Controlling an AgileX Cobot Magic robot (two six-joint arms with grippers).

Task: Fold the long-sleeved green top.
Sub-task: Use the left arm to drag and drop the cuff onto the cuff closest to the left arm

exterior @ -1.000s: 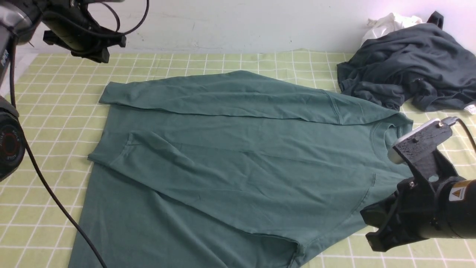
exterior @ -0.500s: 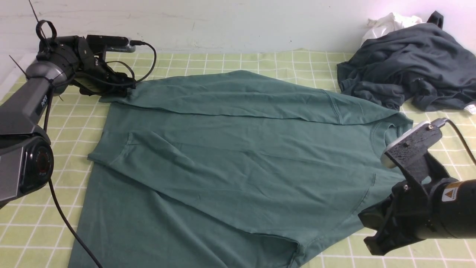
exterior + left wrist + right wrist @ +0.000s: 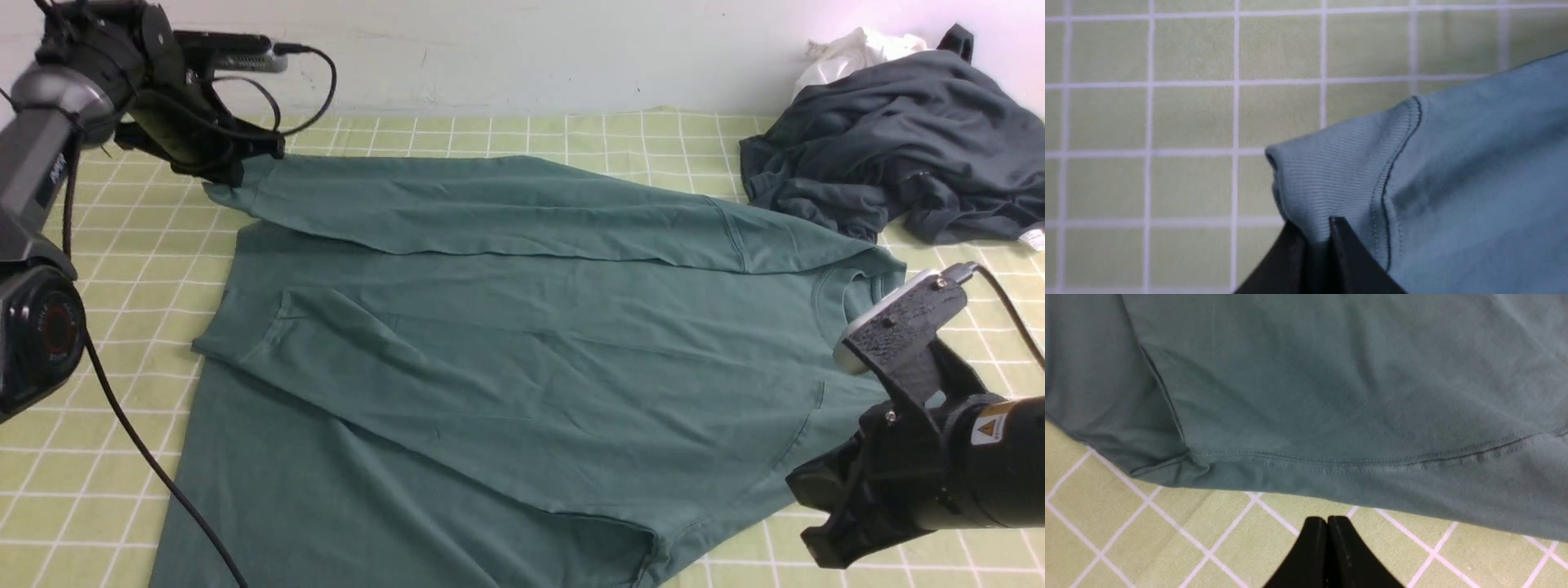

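My left gripper [image 3: 1314, 230] is pinched shut on the ribbed cuff [image 3: 1331, 179] of one sleeve [image 3: 490, 208]. Only a thin fold of the knit sits between the tips, and the cuff hangs well above the checked mat [image 3: 571, 131] below them. My right gripper [image 3: 1327, 524] is closed on nothing, tips pressed together over bare mat, with a seamed edge of the green long-sleeved top [image 3: 506, 351] just ahead of them. The top lies spread flat between my two sets of jaws, and both sleeves are laid across its body.

I judge the step in hand to be setting this sleeve straight along the body. My hold is shallow, near the cuff's rim, so I should move slowly and low or the rib may slip out. I want light tension away from the shoulder, enough to smooth the sleeve without dragging the layer beneath. The cuff should land inside the body's outline, and I should let go only once it rests flat
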